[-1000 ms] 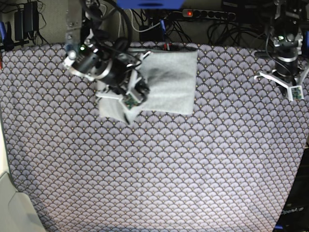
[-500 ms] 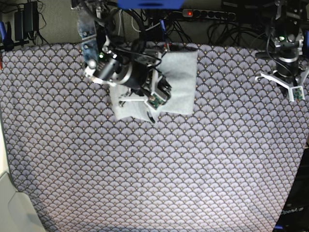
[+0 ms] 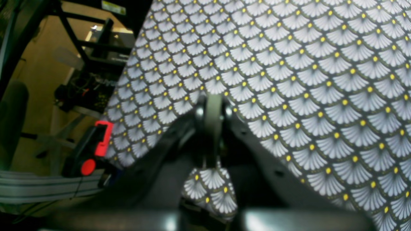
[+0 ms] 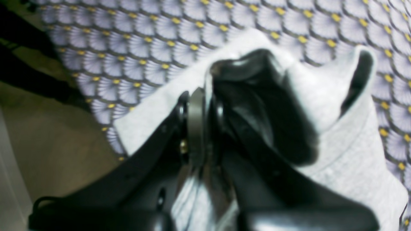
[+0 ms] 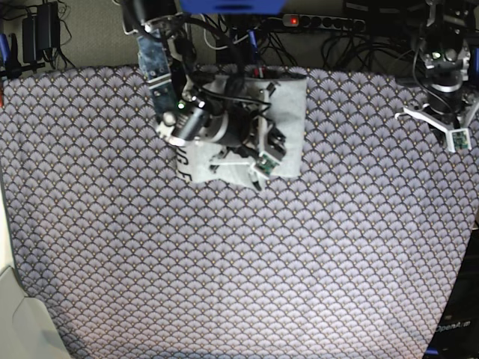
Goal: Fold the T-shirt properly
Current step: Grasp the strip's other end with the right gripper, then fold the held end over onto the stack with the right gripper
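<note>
The shirt [image 5: 288, 120] is lying at the far edge of the bench [image 5: 239, 269], near the middle, on the fan-pattern cloth [image 5: 224, 284]. It is already looking like a small, thick packet, so most of the folding seems done. One last flap is being carried across the top. After that, the flap needs laying flat and letting go.

The right gripper [image 4: 205, 96] is pinching a fold of the shirt [image 4: 337, 154]. Its jaws are clenched on the grey cloth, which is bunching up around them. In the base view this gripper [image 5: 263, 161] is sitting over the near edge of the packet.

The left gripper [image 5: 447, 133] is waiting far off to the side, well apart from the shirt. From its own camera the gripper [image 3: 210, 112] looks closed on nothing.

Some dark letters [image 5: 183, 161] are peeking out on the shirt beside the right arm. They are too small to read.
</note>
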Tool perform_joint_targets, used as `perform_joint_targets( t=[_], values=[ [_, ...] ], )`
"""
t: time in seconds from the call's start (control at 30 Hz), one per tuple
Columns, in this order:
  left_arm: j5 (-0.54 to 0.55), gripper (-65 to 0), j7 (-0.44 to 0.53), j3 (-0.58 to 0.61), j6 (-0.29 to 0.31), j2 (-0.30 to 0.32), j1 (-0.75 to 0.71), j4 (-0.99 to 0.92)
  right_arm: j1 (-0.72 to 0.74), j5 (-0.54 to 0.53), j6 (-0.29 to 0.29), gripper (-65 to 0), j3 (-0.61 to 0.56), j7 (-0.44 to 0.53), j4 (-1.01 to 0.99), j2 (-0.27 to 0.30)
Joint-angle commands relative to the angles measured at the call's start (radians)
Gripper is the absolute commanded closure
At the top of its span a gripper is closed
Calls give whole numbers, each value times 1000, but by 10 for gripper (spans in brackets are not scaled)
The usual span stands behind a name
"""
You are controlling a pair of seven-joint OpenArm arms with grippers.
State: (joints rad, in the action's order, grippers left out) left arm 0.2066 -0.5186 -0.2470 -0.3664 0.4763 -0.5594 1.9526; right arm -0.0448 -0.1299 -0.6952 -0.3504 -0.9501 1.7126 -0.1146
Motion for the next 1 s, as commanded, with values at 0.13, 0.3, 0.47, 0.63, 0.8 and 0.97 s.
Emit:
perform_joint_targets(
  t=[0.13,0.3,0.47,0.63,0.8,0.97],
  values=[
    [-9,-5,27,-8,-6,12,-3,17,24,-18,-3,0,-45,29,11,-21],
    [-8,-5,25,-8,-6,11,-3,17,35,-18,-3,0,-40,44,-39,-20],
    [-8,-5,24,-8,-6,11,-3,17,44,-17,-3,0,-48,42,-42,-20],
    [-8,-5,22,-7,-6,11,-3,17,49,-17,-3,-144,-49,36,-44,-10],
    [-8,-5,22,-7,-6,11,-3,17,49,-18,-3,-297,-49,41,-36,-7],
    [-8,-5,24,-7,-6,11,-3,15,49,-18,-3,-305,-52,36,62,-10]
  ],
)
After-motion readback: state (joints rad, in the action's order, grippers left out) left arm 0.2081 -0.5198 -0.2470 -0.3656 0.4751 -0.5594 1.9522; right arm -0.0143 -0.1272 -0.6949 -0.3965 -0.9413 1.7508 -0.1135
